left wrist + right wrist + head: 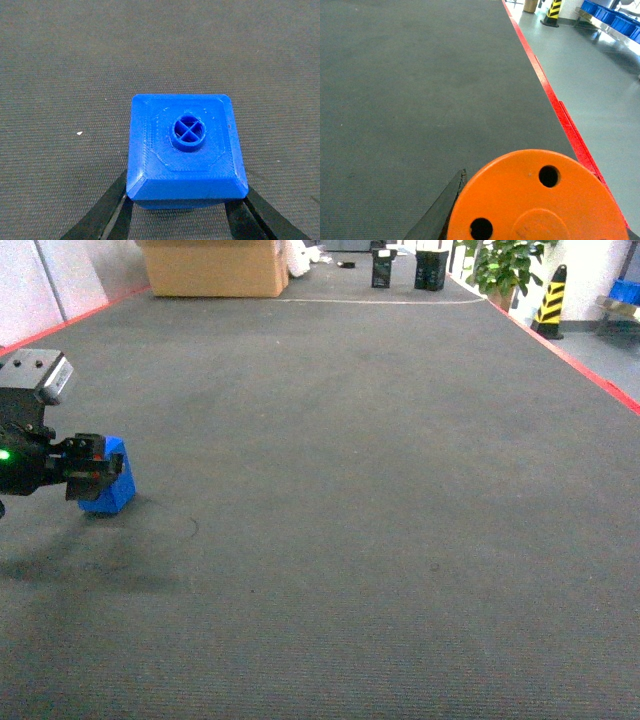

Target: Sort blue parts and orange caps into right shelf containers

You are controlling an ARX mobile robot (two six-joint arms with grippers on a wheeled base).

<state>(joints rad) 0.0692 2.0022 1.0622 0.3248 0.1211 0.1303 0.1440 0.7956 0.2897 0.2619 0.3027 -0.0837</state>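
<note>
The left end effector (95, 472) is clamped on one blue part (112, 480) at the far left of the tabletop (360, 490). In the left wrist view the two black fingers (107, 210) press against the block's (185, 150) lower sides, its round stud facing up — the part looks to rest on the grey mat. The right end effector is out of the head view; its wrist camera shows one orange cap (537, 200) filling the lower frame, flat top with holes toward the lens, a black finger (442, 210) against its left edge, so it appears gripped. One blue part, one cap. The mat lies broad ahead, bounded right by a red edge (555, 107); beyond it blue crates (615, 17) sit on a rack.
</note>
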